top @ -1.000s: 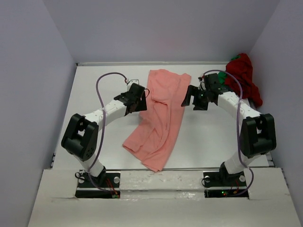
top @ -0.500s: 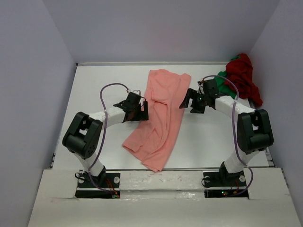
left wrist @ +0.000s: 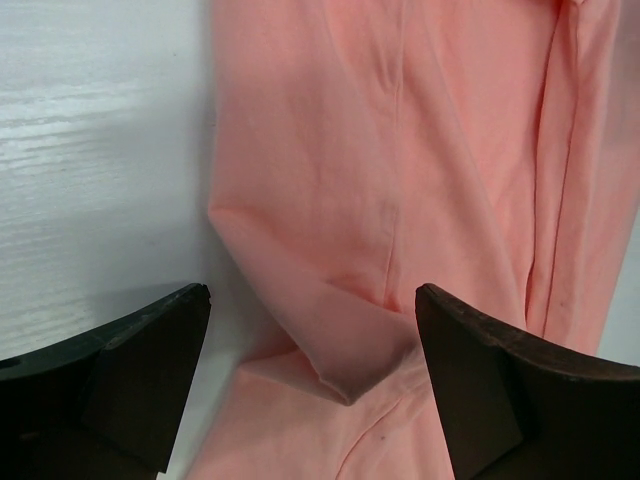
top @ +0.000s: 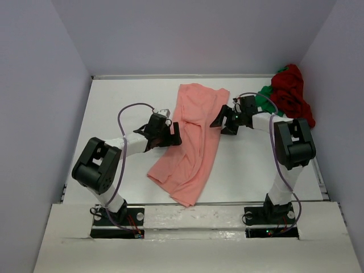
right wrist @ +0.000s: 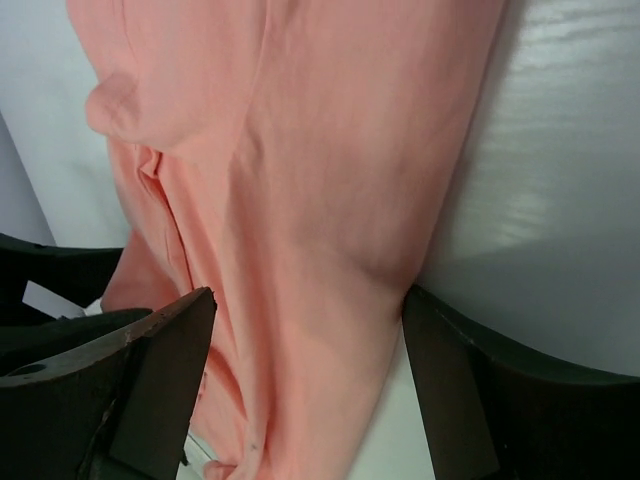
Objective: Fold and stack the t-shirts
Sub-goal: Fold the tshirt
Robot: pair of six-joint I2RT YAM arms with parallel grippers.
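Observation:
The salmon-pink t-shirt (top: pixel 192 139) lies crumpled lengthwise down the middle of the white table (top: pixel 114 102). My left gripper (top: pixel 174 135) is low over its left edge, jaws open. In the left wrist view a folded corner of the pink t-shirt (left wrist: pixel 400 180) sits between the left gripper's (left wrist: pixel 312 335) fingers. My right gripper (top: pixel 219 121) is at the shirt's right edge, open. In the right wrist view the pink t-shirt's (right wrist: pixel 300 200) right edge lies between that gripper's (right wrist: pixel 305 345) fingers. The dark red t-shirt (top: pixel 291 94) and the bright green t-shirt (top: pixel 264 98) are bunched at the back right.
Grey walls enclose the table on the left, back and right. The two arm bases are bolted at the near edge (top: pixel 193 219). Bare table surface shows to the left of the pink shirt and between it and the right arm.
Both grippers have closed in on the pink shirt, the left one dropping toward its left edge, the right one sliding left to its right edge. The left jaws opened wider.

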